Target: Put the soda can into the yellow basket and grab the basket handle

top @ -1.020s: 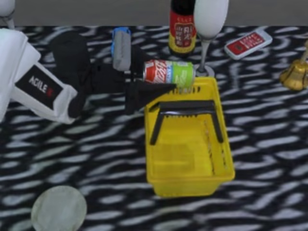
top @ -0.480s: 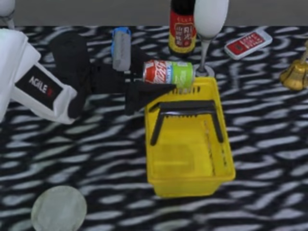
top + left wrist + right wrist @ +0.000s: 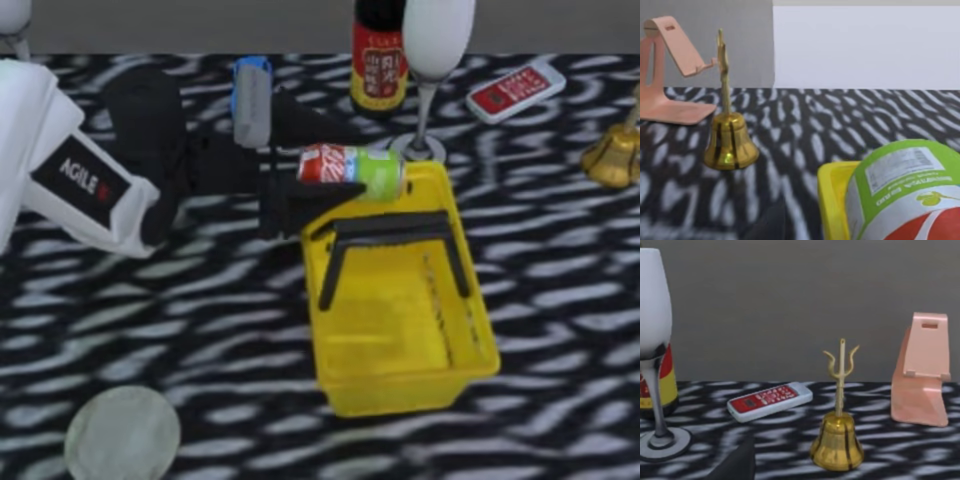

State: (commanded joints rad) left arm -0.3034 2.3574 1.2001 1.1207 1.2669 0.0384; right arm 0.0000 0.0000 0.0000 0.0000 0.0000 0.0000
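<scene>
Left gripper (image 3: pixel 335 180) open around soda can (image 3: pixel 352 169), lying sideways over yellow basket (image 3: pixel 400 380) far rim; fingertips partly hidden. Right gripper unseen. Can slightly lower than before; basket shifted.

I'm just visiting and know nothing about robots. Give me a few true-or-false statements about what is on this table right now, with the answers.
1. The soda can lies on its side over the far rim of the yellow basket. True.
2. The basket handle is gripped by the right tool. False: nothing touches the handle, and the right tool does not show in the top view.
3. The left tool is at the can, by the basket's far left corner. True.
4. The gold bell stands inside the basket. False: it stands on the table, at the right edge of the top view.
5. The wine glass lies tipped over. False: it stands upright beyond the basket.
</scene>
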